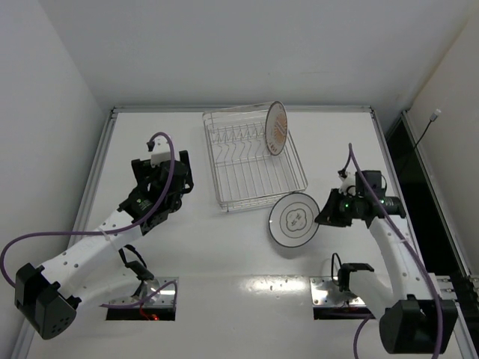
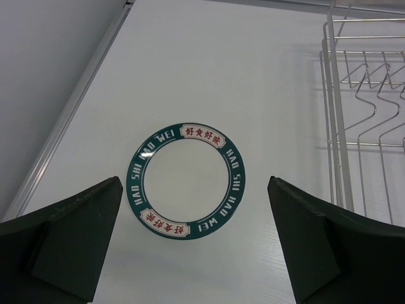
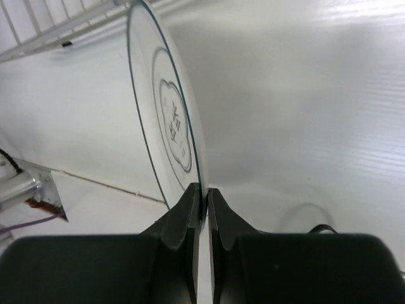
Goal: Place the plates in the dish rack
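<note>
Rack (image 1: 254, 161): mid-table, toward the far side.
Orange plate (image 1: 276, 128): upright in the rack's far right corner.
Dark plate (image 1: 294, 219): just in front of the rack's near right corner.
Right gripper (image 3: 201, 197): clenched on the dark plate's rim.
Left gripper (image 2: 195, 183): jaws wide, empty, above a green-rimmed plate (image 2: 135, 183) left of the rack.

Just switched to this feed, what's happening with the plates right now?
The right gripper is shut on the rim of the dark-rimmed plate, just off the near right corner of the dish rack. The orange-rimmed plate already stands on edge at the rack's far right end. The left gripper hangs open over a green-rimmed plate on the table, holding nothing.
</note>
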